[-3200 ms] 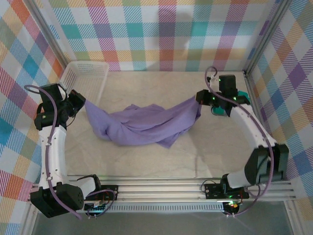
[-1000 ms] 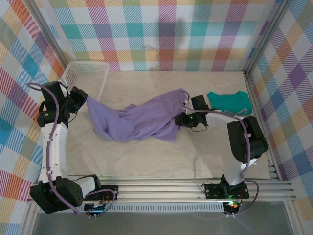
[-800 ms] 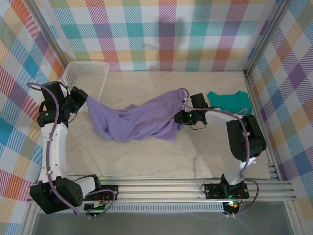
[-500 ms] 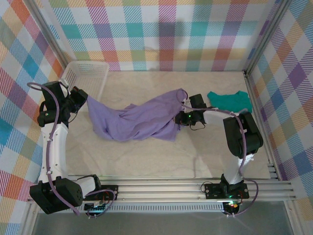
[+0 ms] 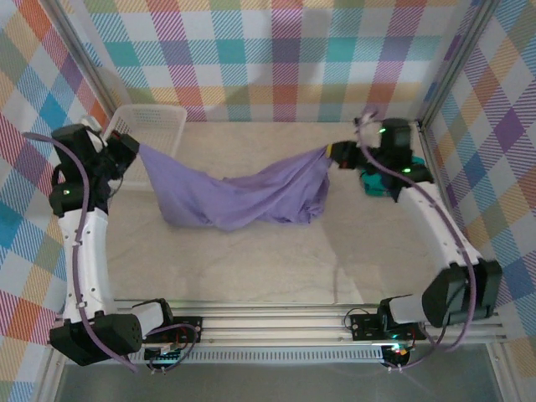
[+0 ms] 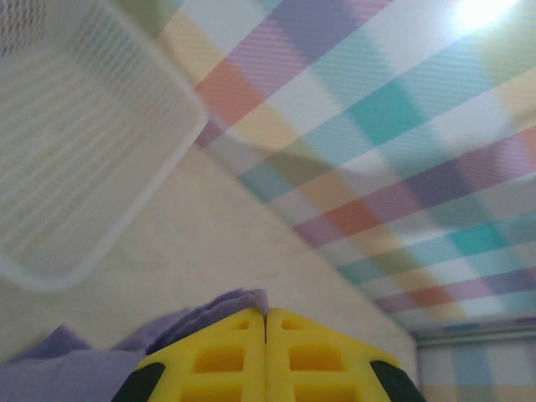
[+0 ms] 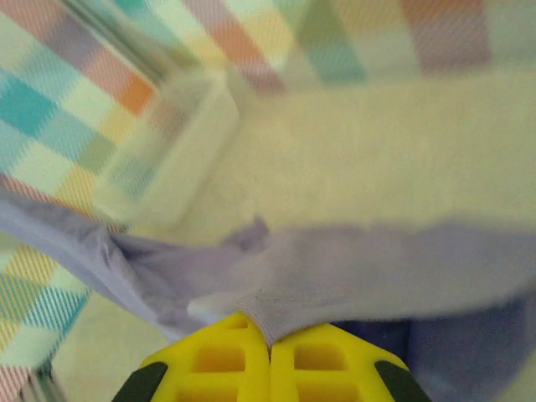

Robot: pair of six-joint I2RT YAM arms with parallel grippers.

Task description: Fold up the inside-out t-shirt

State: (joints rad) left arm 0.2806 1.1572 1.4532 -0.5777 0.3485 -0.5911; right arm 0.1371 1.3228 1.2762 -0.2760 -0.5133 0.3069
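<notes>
Grips the inside-out t-shirt (image 5: 243, 193) at both ends, with the left hand (image 5: 134, 149) clamped on purple cloth near the far-left corner of the worktop (image 5: 251, 260), beside a white basket (image 5: 155, 121), and the right hand (image 5: 335, 153) clamped on cloth near the far-right corner, by a teal garment (image 5: 377, 186). Lets the middle sag onto the worktop's centre.

The top external camera sits high above and behind the near edge of the counter (image 5: 251, 268) and looks down over all of it to the far plaid wall (image 5: 276, 59). The left wrist camera rides close behind the left end effector (image 6: 265, 316), facing the far wall. The right wrist camera rides close behind the right end effector (image 7: 270, 333), facing across toward the left edge. All three views share the white basket (image 5: 149, 126) and the lavender t-shirt (image 5: 243, 197).
</notes>
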